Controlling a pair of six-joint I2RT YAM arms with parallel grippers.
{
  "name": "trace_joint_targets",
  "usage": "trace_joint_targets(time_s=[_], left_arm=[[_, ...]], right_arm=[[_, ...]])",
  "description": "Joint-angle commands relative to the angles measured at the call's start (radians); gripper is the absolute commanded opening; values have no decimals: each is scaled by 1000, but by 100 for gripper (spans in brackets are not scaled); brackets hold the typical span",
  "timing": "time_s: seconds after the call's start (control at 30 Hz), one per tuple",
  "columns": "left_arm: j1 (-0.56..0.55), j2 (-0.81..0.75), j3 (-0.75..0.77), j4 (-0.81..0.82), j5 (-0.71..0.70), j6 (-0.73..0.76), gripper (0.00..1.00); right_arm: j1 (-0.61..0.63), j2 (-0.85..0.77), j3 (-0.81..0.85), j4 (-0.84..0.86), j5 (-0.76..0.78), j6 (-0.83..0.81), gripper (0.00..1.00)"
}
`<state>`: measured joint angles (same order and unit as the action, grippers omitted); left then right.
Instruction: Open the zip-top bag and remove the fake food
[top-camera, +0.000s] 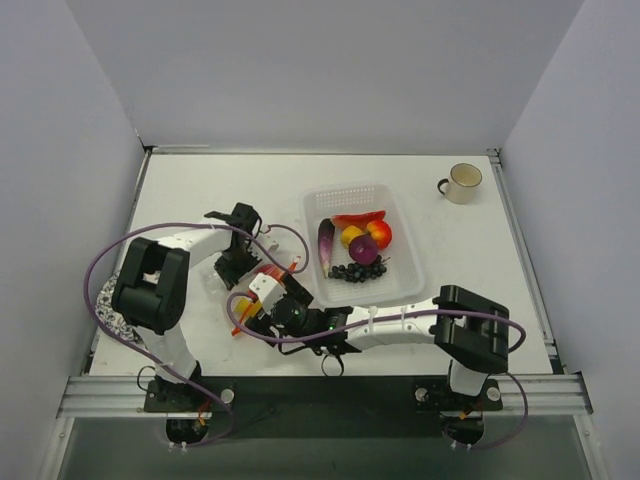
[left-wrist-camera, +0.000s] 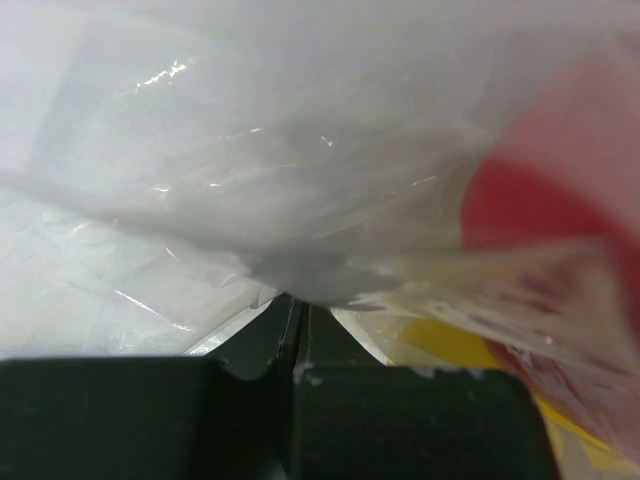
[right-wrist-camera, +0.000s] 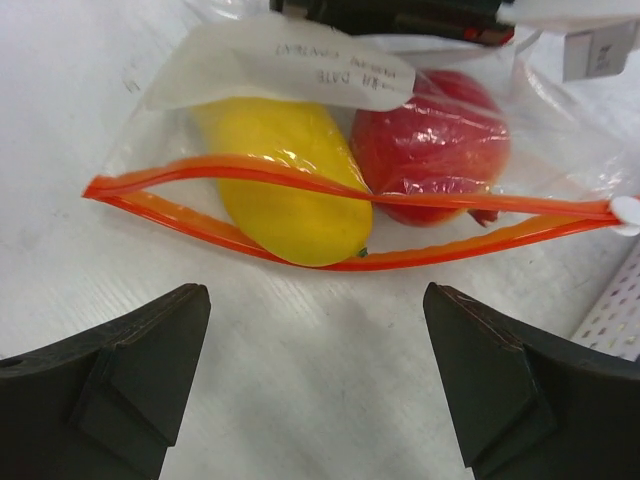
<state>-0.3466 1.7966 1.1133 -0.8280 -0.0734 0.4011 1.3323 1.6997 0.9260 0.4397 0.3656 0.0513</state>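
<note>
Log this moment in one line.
left tool: shut on zip-top bag | right tool: open, before bag mouth | zip strip: parted | inside: yellow fruit, red fruit

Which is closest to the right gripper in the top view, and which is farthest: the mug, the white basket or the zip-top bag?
1. The zip-top bag: right in front of the right gripper, whose fingers are open.
2. The white basket: next to the bag, on the right.
3. The mug: far away in the back right corner of the table.
</note>
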Motion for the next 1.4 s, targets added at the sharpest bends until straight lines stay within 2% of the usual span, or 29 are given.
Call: trace_joint_targets(time_s=[0.0, 0.2, 0.47, 0.63, 0.77, 0.93, 0.97, 1.03, 1.07, 1.13, 1.17, 1.27, 1.37], left_arm=[[6, 50, -23, 41, 109, -19, 0], [6, 46, -20, 38, 123, -22, 0], [6, 56, 6, 35, 124, -30, 0], [4, 66, 16, 32, 132, -38, 0], [3, 60, 10, 20, 153, -41, 0], [3, 43, -13, 13, 184, -47, 0], [3, 43, -18, 13, 184, -48, 0], [4, 44, -29, 20, 181, -47, 0], [4, 46, -30, 21, 178, -47, 0], [6, 49, -36, 24, 169, -47, 0], [8, 49, -38, 24, 166, -44, 0], [12, 43, -55, 26, 156, -31, 0], [37, 44, -46, 24, 149, -19, 0]], right_arm=[[-64, 24, 34, 54, -157, 25, 93], [-114, 60, 63, 65, -249, 16, 96], [-124, 156, 154, 36, -388, 47, 99], [-120, 218, 186, 42, -395, 62, 99], [-120, 245, 203, 37, -343, 55, 99], [-120, 279, 238, 34, -321, 44, 93], [-120, 284, 244, 36, -323, 48, 91], [-120, 284, 255, 28, -333, 51, 78], [-120, 281, 255, 25, -333, 53, 67], [-119, 253, 246, 11, -324, 55, 54], [-119, 211, 213, 8, -318, 56, 42], [-105, 79, 102, 17, -262, 58, 19], [-90, -82, -16, 1, -176, 64, 17]])
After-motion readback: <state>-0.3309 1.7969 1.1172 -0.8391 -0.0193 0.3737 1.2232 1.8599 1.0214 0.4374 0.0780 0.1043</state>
